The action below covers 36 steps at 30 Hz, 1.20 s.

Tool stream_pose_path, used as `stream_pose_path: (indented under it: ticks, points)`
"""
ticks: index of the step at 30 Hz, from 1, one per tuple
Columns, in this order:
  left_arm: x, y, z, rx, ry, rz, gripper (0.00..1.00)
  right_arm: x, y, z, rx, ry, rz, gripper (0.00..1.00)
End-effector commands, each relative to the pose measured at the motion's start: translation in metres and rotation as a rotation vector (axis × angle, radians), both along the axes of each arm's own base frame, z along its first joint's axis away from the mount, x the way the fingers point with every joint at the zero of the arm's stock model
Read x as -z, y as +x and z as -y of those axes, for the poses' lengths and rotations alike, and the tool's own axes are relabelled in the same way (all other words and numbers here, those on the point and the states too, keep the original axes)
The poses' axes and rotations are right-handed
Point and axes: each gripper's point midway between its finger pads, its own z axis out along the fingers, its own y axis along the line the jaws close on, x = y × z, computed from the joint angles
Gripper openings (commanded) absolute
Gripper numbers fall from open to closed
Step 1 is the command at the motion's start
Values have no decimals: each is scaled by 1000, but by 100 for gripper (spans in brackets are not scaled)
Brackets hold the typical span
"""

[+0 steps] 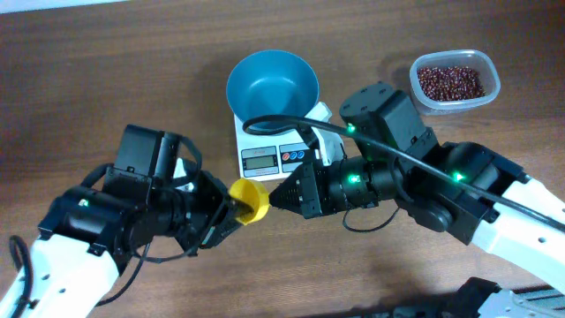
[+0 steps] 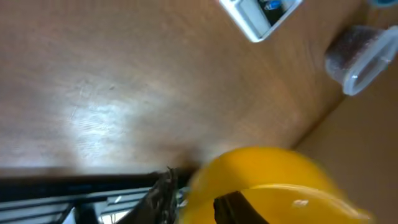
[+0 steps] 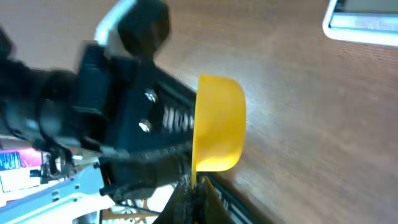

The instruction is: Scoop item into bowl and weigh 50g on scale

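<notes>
Yellow scoop [image 2: 273,186] blurred, scale [image 2: 258,15] cut off

Brown wooden table [image 1: 88,53], white scale [image 1: 265,159] near its middle, clear tub [image 1: 455,105] of beans [image 1: 450,81] apart

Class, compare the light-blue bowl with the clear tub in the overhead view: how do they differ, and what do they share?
The bowl is round and opaque light blue; the tub is clear and rounded-rectangular. The bowl is empty; the tub holds red-brown beans. The bowl sits on the scale; the tub stands on the table. Both are upright, open-topped containers.
</notes>
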Motion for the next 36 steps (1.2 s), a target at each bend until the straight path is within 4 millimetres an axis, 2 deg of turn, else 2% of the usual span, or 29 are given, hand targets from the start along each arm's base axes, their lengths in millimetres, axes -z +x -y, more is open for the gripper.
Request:
stream_pose_path:
  ticks: [1, 3, 4, 7, 9, 11, 13, 14, 16, 19, 23, 25, 26, 28, 29, 32, 33, 36]
  points:
    - [-4, 10, -5, 7, 11, 59, 28, 13, -6, 10, 10, -73, -32, 4]
    - [-18, 19, -3, 96, -6, 170, 26, 26, -4, 27, 72, -173, -37, 4]
    - [-25, 20, -2, 130, -10, 213, 29, 27, -4, 35, 98, -206, -22, 4]
    - [-37, 20, -4, 159, -5, 295, 40, 14, -15, 81, 201, -327, 74, 4]
    - [-43, 17, -6, 188, 6, 349, 43, -13, -36, 102, 236, -278, 153, 4]
    - [-42, 8, -9, 268, 34, 389, 51, -45, -61, 121, 288, -156, 228, 4]
    - [-38, 2, -11, 282, 44, 366, 52, -69, -85, 141, 316, -56, 333, 4]
    - [-38, 3, -11, 280, 45, 370, 53, -72, -95, 151, 330, -35, 364, 4]
    - [-36, 5, -14, 273, 66, 370, 58, -73, -107, 158, 326, -9, 381, 4]
    - [-29, -7, -18, 281, 81, 311, 58, -81, -116, 150, 271, 48, 379, 4]
    - [-28, -1, -13, 310, 135, 372, 58, -87, -115, 150, 273, 63, 393, 4]
    - [-25, 3, -13, 322, 204, 414, 58, -96, -106, 151, 312, 76, 440, 4]
    - [-22, 8, -19, 309, 265, 429, 58, -97, -98, 157, 361, 56, 465, 4]
    - [-22, 27, -36, 255, 391, 495, 51, -101, -86, 167, 441, 27, 506, 4]
    - [-29, 40, -36, 279, 423, 584, 46, -105, -80, 171, 478, 24, 531, 4]
    - [-57, 75, -19, 383, 449, 856, 48, -121, -66, 181, 569, 37, 600, 4]
    - [-60, 82, -15, 381, 447, 888, 48, -123, -63, 184, 595, 31, 613, 4]
    - [-49, 84, 2, 458, 461, 896, 41, -128, -53, 198, 686, 4, 650, 4]
